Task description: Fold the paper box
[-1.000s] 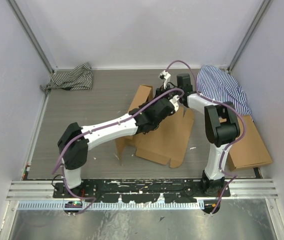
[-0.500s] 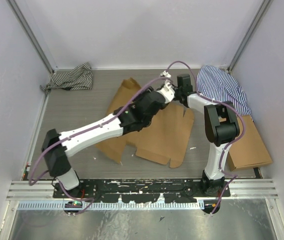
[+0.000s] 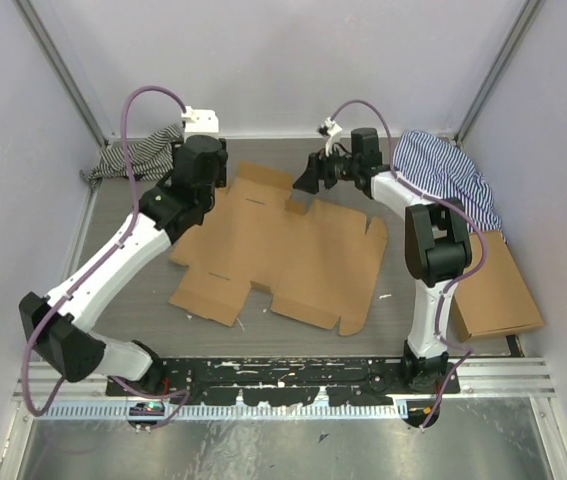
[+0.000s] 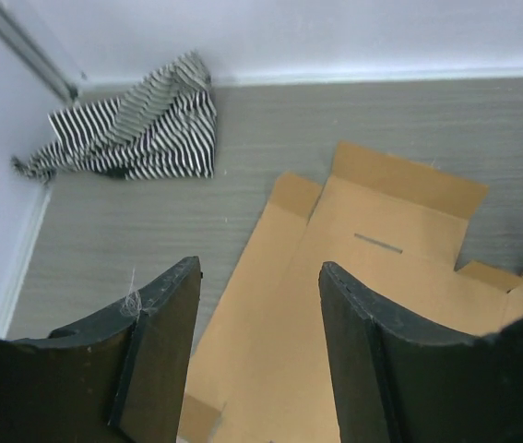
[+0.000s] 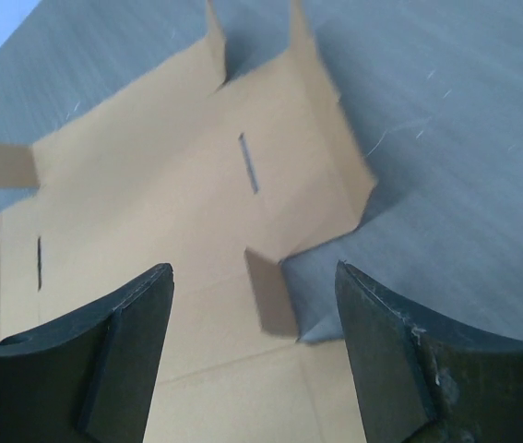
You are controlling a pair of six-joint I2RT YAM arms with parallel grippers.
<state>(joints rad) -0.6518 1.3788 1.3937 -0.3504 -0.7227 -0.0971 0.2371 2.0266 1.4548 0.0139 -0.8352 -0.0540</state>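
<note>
Grey table point(image 3: 253, 150), flat paper box point(image 3: 283, 250), left claw point(image 4: 259, 268) spread over its left end, right claw point(image 5: 252, 269) spread over far edge

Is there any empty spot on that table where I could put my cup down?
Bare table runs between the paper box and the near edge, and between it and the striped cloth. The right is crowded: blue cloth, second box.

Right gripper point(image 5: 252, 277) is seen spread wide above the paper box point(image 5: 150, 203), with nothing held between its dark fingers point(image 5: 127, 346). The sheet is laid flat on the grey table point(image 5: 427, 111). Two narrow slits point(image 5: 249, 164) are visible, and a small tab point(image 5: 270, 293) is seen at a notched edge.
</note>
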